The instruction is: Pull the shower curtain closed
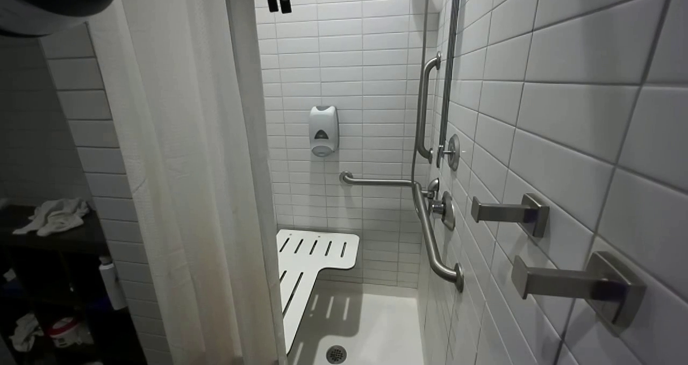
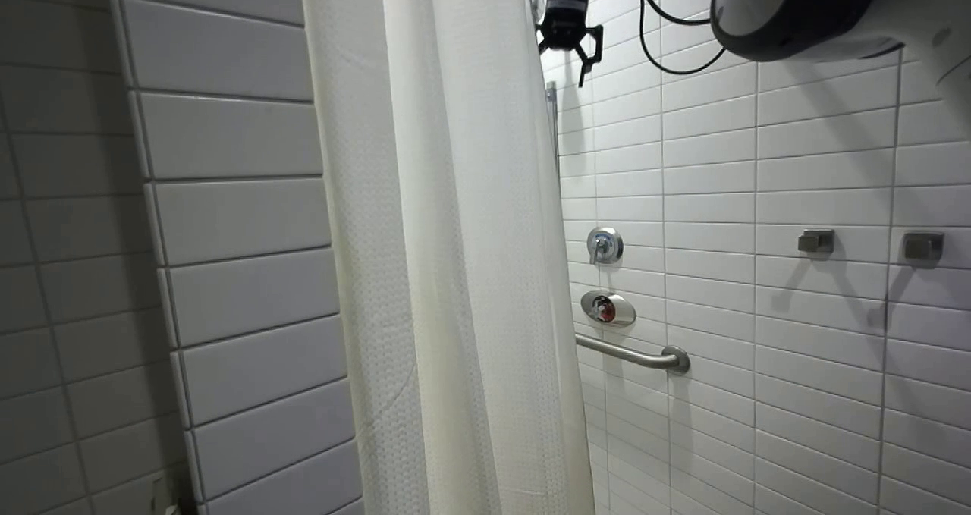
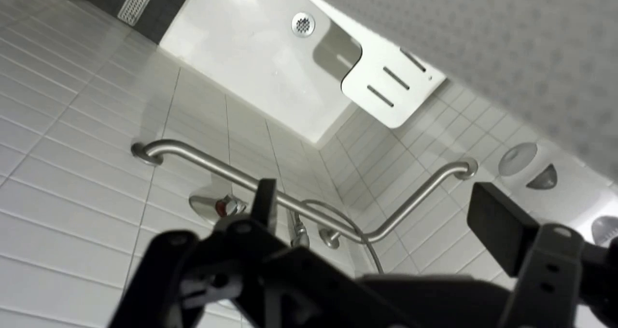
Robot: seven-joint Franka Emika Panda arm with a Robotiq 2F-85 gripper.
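The pincer point(image 3: 374, 205) is spread wide, and near it the tall white shower curtain point(image 2: 447, 242) hangs in long soft folds, bunched at one side with a big gap next to it. A white seat point(image 1: 310, 263) with slots pokes out from behind the curtain, low over a white floor point(image 1: 384, 319) with a round drain point(image 1: 336, 354). A soap box point(image 1: 323, 131) and a bent metal bar point(image 1: 424, 225) are on the tiled walls point(image 1: 344, 80).

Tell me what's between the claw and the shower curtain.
Nothing solid that I can see: in an exterior view, only the tiled back wall shows in the narrow gap between the claw and the shower curtain.
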